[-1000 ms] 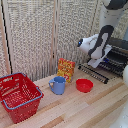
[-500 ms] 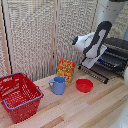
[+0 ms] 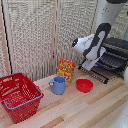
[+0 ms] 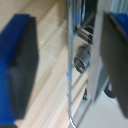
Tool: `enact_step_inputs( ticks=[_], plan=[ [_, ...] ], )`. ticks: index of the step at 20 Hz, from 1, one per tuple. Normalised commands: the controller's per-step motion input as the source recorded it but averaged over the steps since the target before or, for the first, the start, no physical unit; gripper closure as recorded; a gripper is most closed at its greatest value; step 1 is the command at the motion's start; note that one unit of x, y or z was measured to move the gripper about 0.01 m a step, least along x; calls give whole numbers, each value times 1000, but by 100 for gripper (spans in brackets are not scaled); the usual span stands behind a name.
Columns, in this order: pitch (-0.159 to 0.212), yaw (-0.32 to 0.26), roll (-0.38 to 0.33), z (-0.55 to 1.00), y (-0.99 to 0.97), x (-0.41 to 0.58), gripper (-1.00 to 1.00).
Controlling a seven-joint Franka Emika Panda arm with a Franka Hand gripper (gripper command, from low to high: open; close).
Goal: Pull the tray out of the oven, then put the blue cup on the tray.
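Boxy black and silver countertop toaster oven sits at the exterior view's right, far end of the light wooden tabletop, its ribbed drop-down door lowered toward the table. Flat dark metal wire tray of thin parallel bars lies level in the oven mouth, long axis running across the oven's width, apparently already pulled partly out.

White robot arm comes down from above, in front of the oven's left side. Claw hangs at the oven opening, just beside the tray's front edge; exterior view does not resolve contact. Wrist view: blue-padded fingers stand slightly apart, opening, with thin metal bars and a round metal knob-like part in the gap. Blurred, so cannot tell if those bars belong to the tray or the door; nothing is clamped.

Key relation: the tray lies to the right of and beyond the claw in the exterior view, partly out of the oven; judged pull direction runs out over the open door toward the near table.

Small light-blue mug with side handle stands upright mid-table, well to the left of the claw, near a shallow red bowl on its right. Red plastic basket at near left. Orange-and-yellow snack packet stands behind the mug, against the slatted screen.
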Motion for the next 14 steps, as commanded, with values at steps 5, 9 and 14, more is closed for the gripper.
enact_step_inputs(
  ticks=[5,9,14],
  plan=[
    [42,34,-34,950,-43,-3,-100],
    [25,7,13,885,0,86,-100],
    [3,-33,175,622,185,207,-100]
  ],
)
